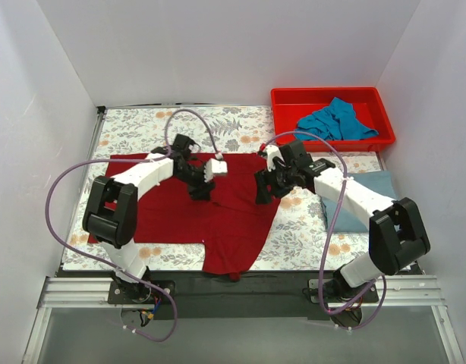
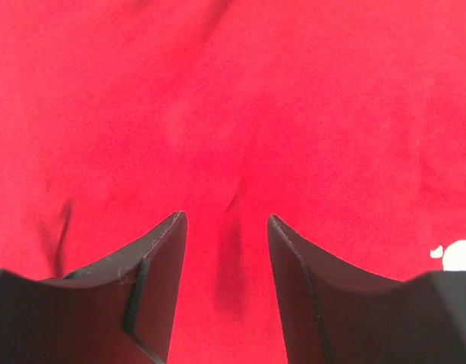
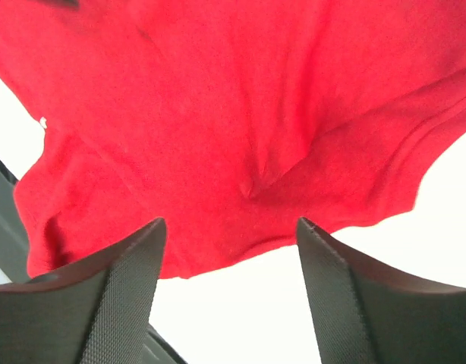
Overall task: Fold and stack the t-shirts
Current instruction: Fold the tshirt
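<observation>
Left gripper: fingers moderately parted and empty, low over the dark red t-shirt, with a shallow crease between the tips. Right gripper: fingers wide apart and empty, at the garment's right edge. The shirt lies spread and partly rumpled on the floral table cover, one end reaching the near edge. The grey-blue t-shirt lies folded beneath the right arm. The teal-blue t-shirt sits crumpled in the red bin. Recommendation: pinch matching edges firmly and lift both sides together, so the fold line runs straight.
</observation>
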Available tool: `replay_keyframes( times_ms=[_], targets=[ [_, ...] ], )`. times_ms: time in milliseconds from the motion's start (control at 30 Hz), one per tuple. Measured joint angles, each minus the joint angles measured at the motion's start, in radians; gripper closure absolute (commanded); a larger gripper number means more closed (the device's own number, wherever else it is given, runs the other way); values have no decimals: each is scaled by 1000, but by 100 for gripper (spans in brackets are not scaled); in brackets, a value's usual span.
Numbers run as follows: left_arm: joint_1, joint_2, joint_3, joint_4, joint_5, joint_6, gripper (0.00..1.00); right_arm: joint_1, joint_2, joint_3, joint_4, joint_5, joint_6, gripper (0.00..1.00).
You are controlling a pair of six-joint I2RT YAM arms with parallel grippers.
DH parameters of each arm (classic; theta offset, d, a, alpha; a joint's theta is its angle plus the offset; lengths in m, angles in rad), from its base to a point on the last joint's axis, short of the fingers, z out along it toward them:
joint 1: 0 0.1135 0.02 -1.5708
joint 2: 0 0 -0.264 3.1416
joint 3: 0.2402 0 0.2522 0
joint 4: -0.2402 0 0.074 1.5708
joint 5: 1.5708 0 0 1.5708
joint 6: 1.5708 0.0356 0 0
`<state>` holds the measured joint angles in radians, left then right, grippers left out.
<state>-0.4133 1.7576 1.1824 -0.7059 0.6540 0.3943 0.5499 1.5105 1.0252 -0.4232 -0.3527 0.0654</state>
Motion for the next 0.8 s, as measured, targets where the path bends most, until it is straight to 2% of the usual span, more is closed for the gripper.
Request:
replay_keyframes(
  times_ms=[67,167,233,433,500,633,800],
  targets=[
    [82,-2,18,-16,25,-64,56,0,-10,36,-16,6,-44,24],
    [211,-21,39,1,43,-205,56,0,42,161,-26,14,-100,34],
    [303,-37,58,33,26,-313,59,0,111,260,-29,30,-128,40],
    [548,-6,201,77,-61,-527,62,0,402,544,-83,142,-215,42],
    [617,43,259,76,-104,-563,62,0,476,576,-108,178,-242,42],
    [732,199,378,57,-174,-614,61,4,525,577,-163,231,-279,43],
    [816,332,441,41,-264,-662,57,18,542,577,-181,293,-317,44]
  ],
)
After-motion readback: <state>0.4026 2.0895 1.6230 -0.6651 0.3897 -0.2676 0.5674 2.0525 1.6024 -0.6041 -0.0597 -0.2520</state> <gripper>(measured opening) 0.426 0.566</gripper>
